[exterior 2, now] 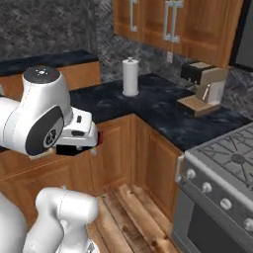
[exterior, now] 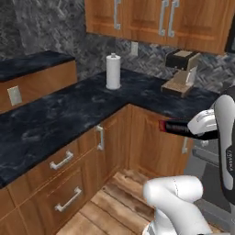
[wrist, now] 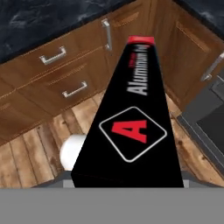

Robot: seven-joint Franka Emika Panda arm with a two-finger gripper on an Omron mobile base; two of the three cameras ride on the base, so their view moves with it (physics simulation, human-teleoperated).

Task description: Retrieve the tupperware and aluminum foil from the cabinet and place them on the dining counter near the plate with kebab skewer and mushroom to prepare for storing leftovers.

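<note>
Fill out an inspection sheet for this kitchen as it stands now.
Surface: dark marbled counter, L-shaped, over wooden base cabinets.
Job's things: aluminum foil box, black with red end, held out over the wooden floor.
Clutter: paper towel roll upright on the counter; coffee machine beside it, apart.
Grippers: gripper closed on the foil box's near end.
Cables: nothing seen.
Surroundings: upper cabinets closed; stove to the right; wall outlet.
</note>
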